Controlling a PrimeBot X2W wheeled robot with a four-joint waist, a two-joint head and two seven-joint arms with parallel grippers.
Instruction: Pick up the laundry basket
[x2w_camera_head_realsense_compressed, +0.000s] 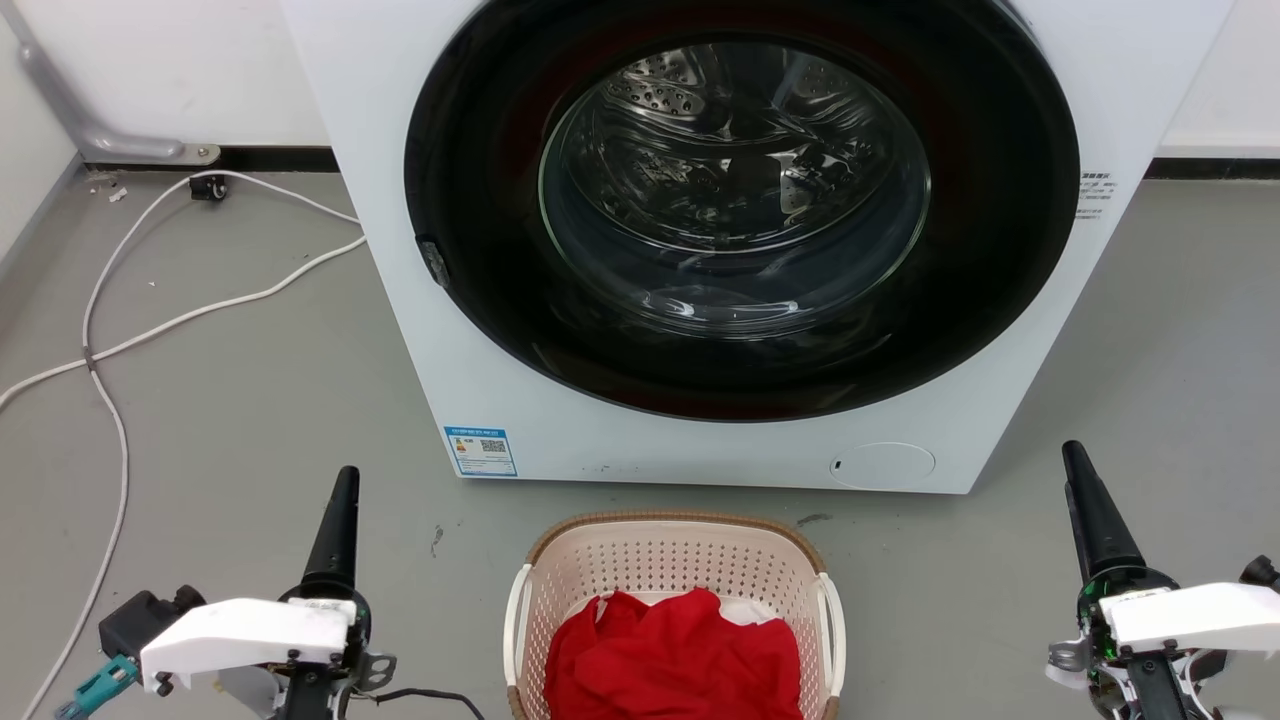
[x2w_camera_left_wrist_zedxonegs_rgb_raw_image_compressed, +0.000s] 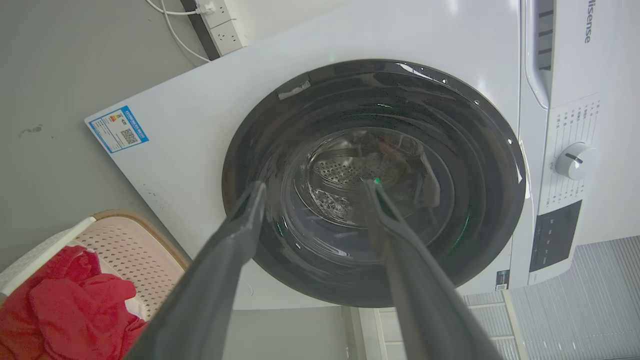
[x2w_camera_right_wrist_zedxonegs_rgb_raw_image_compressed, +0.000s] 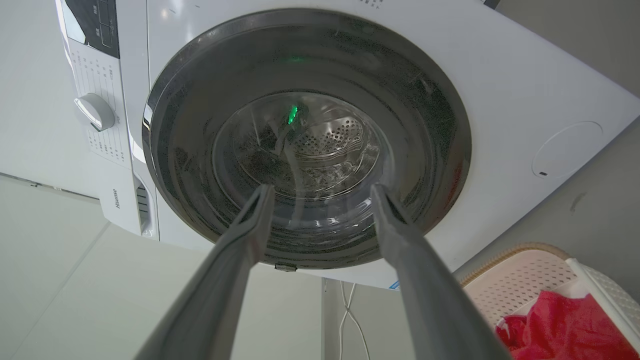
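Note:
The laundry basket (x2w_camera_head_realsense_compressed: 676, 563) stands on the grey floor just before the washer, at the bottom middle of the head view, with red cloth (x2w_camera_head_realsense_compressed: 680, 655) heaped in it. My left gripper (x2w_camera_head_realsense_compressed: 343, 495) hovers well to its left and my right gripper (x2w_camera_head_realsense_compressed: 1082, 480) well to its right, both apart from it. In the left wrist view the left gripper (x2w_camera_left_wrist_zedxonegs_rgb_raw_image_compressed: 315, 186) is open and holds nothing, with the basket (x2w_camera_left_wrist_zedxonegs_rgb_raw_image_compressed: 131, 245) at the lower left. The right gripper (x2w_camera_right_wrist_zedxonegs_rgb_raw_image_compressed: 322, 189) is likewise open, with the basket (x2w_camera_right_wrist_zedxonegs_rgb_raw_image_compressed: 525, 280) at the lower right.
A white front-loading washer (x2w_camera_head_realsense_compressed: 480, 330) with its round dark door (x2w_camera_head_realsense_compressed: 740, 200) shut rises right behind the basket. White cables (x2w_camera_head_realsense_compressed: 150, 330) trail over the floor at the left, towards a wall socket strip (x2w_camera_left_wrist_zedxonegs_rgb_raw_image_compressed: 220, 22).

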